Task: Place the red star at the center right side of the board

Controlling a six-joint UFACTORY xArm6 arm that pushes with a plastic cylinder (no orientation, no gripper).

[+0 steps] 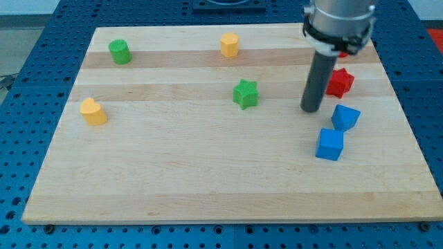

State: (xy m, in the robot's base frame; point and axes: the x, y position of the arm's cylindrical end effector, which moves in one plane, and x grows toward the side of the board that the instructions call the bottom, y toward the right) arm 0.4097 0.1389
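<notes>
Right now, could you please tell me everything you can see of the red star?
The red star is a small, chunky, matte block with blunt points, lying flat on the wooden board near the view's right edge, toward the top. My tip stands just to its left; I cannot tell whether the rod touches it. A blue block sits just below it, apart.

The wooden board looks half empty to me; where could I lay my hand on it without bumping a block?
The widest bare patch on the wooden board runs along the view's bottom, below the yellow block and green star. The view's right is crowded: my tip stands beside the red star, just above two blue blocks.
</notes>
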